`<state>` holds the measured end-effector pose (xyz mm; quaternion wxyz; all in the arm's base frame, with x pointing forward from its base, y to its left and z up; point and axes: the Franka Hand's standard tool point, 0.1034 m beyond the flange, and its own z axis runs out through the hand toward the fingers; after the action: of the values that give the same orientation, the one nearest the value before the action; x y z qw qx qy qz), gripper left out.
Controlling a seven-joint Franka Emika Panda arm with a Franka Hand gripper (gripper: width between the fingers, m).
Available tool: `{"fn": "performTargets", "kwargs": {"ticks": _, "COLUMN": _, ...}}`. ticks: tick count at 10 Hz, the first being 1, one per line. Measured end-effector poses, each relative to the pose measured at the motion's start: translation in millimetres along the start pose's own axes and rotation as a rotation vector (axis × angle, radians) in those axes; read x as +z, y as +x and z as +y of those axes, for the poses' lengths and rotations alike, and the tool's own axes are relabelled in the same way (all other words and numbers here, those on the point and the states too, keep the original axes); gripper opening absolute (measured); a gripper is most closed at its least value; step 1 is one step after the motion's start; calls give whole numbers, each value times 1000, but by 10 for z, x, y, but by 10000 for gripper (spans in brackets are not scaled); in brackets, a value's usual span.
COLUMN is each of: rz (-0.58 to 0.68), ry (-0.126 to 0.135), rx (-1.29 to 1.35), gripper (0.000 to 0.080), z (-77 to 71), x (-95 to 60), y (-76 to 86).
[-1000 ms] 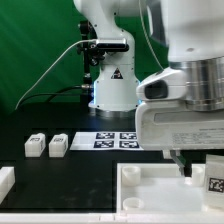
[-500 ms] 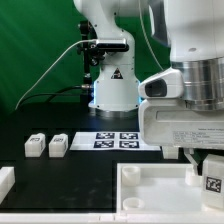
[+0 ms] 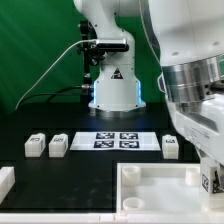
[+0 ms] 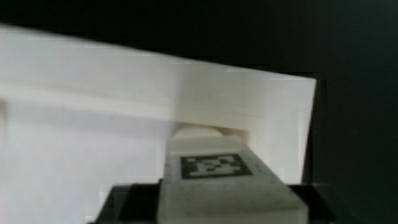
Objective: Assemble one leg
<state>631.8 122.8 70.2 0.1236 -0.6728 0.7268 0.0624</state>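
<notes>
My gripper [image 3: 209, 172] is at the exterior view's far right, low over the large white panel [image 3: 150, 184]. It is shut on a small white leg [image 3: 210, 181] with a black-and-white tag. In the wrist view the leg [image 4: 217, 172] stands between my dark fingers [image 4: 132, 202], its far end against the white panel [image 4: 143, 100]. Three more legs lie on the black table: two side by side at the exterior view's left [image 3: 35, 146] [image 3: 58, 146] and one at the right [image 3: 171, 146].
The marker board [image 3: 115, 140] lies flat behind the panel, in front of the arm's base [image 3: 112, 85]. Another white part [image 3: 5, 181] shows at the lower left edge. The panel has raised rims.
The arm has closed its gripper on the leg near the panel's right edge. The leg beside the marker board, hidden before, now shows.
</notes>
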Motion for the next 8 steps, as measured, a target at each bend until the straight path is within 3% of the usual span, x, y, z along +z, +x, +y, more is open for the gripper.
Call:
{"fn": "performTargets", "kwargs": {"ticks": 4, "rz": -7, "ry": -2, "rx": -17, "gripper": 301, "z": 7, "x": 7, "y": -9}}
{"fn": "performTargets", "kwargs": {"ticks": 5, "rz": -7, "ry": -34, "rx": -192, "gripper": 555, "z": 16, "x": -10, "y": -9}}
{"fn": "performTargets", "kwargs": {"ticks": 6, "rz": -1, "ry": -52, "rx": -366, "gripper": 555, "z": -1, "x": -32, "y": -15}}
{"fn": "performTargets", "kwargs": {"ticks": 7, "rz": 10, "ry": -73, "rx": -496, "gripper": 628, "z": 14, "x": -35, "y": -40}}
{"fn": "performTargets", "kwargs": {"ticks": 8, "rz": 3, "ry": -74, "rx": -669, "gripper": 643, "z": 13, "x": -32, "y": -14}}
